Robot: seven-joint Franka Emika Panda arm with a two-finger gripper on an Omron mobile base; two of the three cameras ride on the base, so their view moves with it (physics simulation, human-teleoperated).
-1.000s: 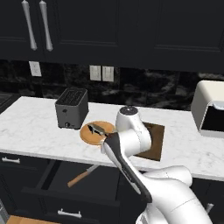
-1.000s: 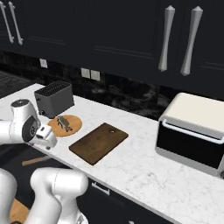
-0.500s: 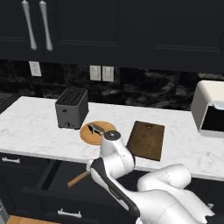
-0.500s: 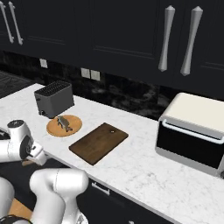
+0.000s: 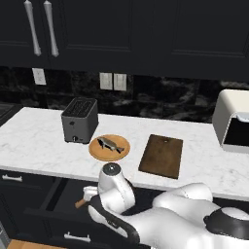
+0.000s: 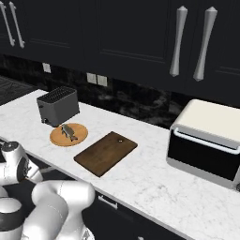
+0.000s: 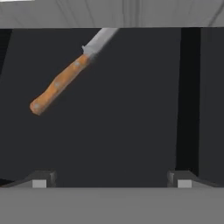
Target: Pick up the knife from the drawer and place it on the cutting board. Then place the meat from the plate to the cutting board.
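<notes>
Currently the knife (image 7: 70, 74) lies on the dark floor of the drawer (image 7: 131, 113), its orange-brown handle pointing toward the lower left of the hand view and its grey blade running up and to the right, where the tip passes under the pale edge at the top. In the left base view the handle end of the knife (image 5: 80, 202) shows in the open drawer (image 5: 53, 202) below the counter edge, just left of the arm's wrist. The gripper (image 7: 109, 180) hangs over the drawer interior with its fingers spread wide, one tip at each lower corner of the hand view, and nothing sits between them; the knife is apart from both tips. On the white marble counter (image 5: 34, 141) above, the meat (image 5: 110, 144) rests on the round tan plate (image 5: 99, 151), which sits just in front of and to the right of a dark toaster (image 5: 79, 119). The cutting board (image 5: 162, 155) lies bare to the right of the plate, apart from it. A white toaster oven (image 6: 206, 140) stands farther right on the counter.
</notes>
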